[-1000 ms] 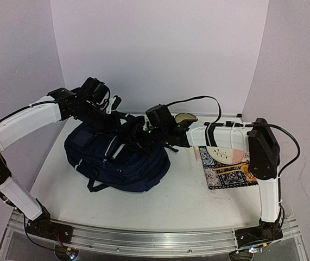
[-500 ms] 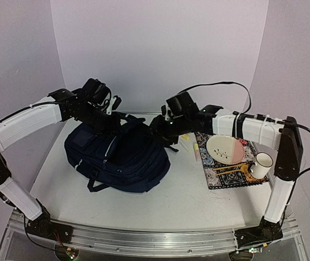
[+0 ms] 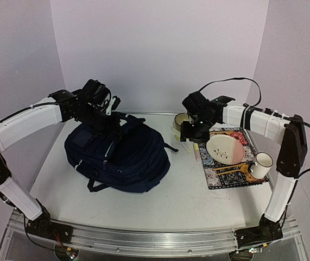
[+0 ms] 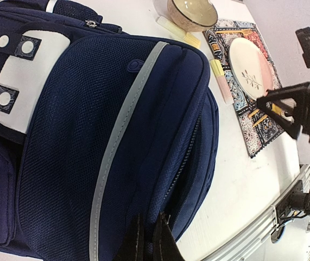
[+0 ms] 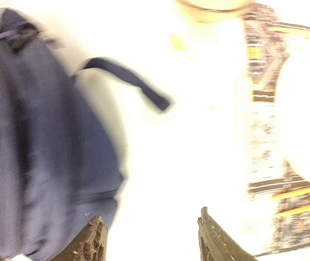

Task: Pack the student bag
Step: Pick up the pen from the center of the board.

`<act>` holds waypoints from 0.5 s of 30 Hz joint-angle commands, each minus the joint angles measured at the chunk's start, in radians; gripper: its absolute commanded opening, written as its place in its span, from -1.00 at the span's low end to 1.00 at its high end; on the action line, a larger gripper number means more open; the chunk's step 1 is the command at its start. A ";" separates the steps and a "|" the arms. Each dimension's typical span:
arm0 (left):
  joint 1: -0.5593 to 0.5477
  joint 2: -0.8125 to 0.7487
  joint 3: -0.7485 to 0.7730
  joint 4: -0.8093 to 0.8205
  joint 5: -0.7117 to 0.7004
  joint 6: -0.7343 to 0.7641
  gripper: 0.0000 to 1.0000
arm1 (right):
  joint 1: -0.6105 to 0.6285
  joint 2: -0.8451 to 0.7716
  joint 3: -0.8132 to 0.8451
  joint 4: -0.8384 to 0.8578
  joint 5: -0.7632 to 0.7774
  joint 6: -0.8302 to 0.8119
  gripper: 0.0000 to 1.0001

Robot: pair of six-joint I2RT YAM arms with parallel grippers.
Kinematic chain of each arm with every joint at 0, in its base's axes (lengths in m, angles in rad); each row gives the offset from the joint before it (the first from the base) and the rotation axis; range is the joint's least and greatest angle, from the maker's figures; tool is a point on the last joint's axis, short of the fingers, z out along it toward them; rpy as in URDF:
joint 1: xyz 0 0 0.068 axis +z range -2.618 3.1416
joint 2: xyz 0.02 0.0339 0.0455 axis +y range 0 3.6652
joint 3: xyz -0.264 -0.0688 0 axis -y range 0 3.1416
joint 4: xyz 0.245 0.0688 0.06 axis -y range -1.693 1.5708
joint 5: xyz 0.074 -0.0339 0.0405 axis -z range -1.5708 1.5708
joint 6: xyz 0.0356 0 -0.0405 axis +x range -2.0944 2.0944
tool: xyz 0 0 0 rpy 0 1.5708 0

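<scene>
From the top camera I see one bag [image 3: 116, 157], dark blue, lying on the left half of the table [image 3: 182, 201], toward the far edge. The left gripper [image 3: 113, 124] sits on its far end. The right gripper [image 3: 190, 132] hangs apart from the bag, just in front of one bowl [image 3: 182, 118] at the far edge. On the right side lies one patterned mat [image 3: 220, 176] carrying one plate [image 3: 225, 148] and one cup [image 3: 260, 165]. The cup shows only in this view.

The left wrist camera shows two markers [image 4: 221, 82] on the table between bag and mat, and the bag's white patch with two snap straps [image 4: 19, 48]. Here the left fingers [image 4: 164, 247] are pressed together at the zipper line. Whether they pinch something, I cannot tell.

The right wrist picture is blurred. Its fingers stand apart with nothing between them.
</scene>
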 commanded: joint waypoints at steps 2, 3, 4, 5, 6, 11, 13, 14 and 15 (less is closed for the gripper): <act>0.012 -0.025 -0.006 0.054 -0.028 0.007 -1.00 | -0.060 0.082 0.039 -0.126 0.118 -0.090 0.12; 0.012 -0.024 -0.006 0.054 -0.028 0.006 -1.00 | -0.068 0.101 0.044 -0.126 0.126 -0.099 0.10; 0.012 -0.022 -0.006 0.053 -0.026 0.006 -1.00 | -0.077 0.122 0.052 -0.125 0.132 -0.109 0.08; 0.012 -0.020 -0.004 0.054 -0.025 0.006 -1.00 | -0.086 0.142 0.061 -0.126 0.135 -0.118 0.06; 0.013 -0.019 -0.003 0.053 -0.024 0.007 -1.00 | -0.096 0.161 0.070 -0.125 0.137 -0.127 0.04; 0.013 -0.018 -0.004 0.053 -0.023 0.004 -1.00 | -0.137 0.255 0.127 -0.124 0.119 -0.161 -0.09; 0.013 -0.019 -0.008 0.053 -0.025 0.001 -1.00 | -0.149 0.289 0.142 -0.122 0.116 -0.167 -0.13; 0.013 -0.019 -0.009 0.052 -0.025 0.000 -1.00 | -0.156 0.308 0.150 -0.119 0.114 -0.171 -0.15; 0.013 -0.020 -0.011 0.053 -0.026 -0.002 -1.00 | -0.164 0.323 0.157 -0.117 0.108 -0.173 -0.16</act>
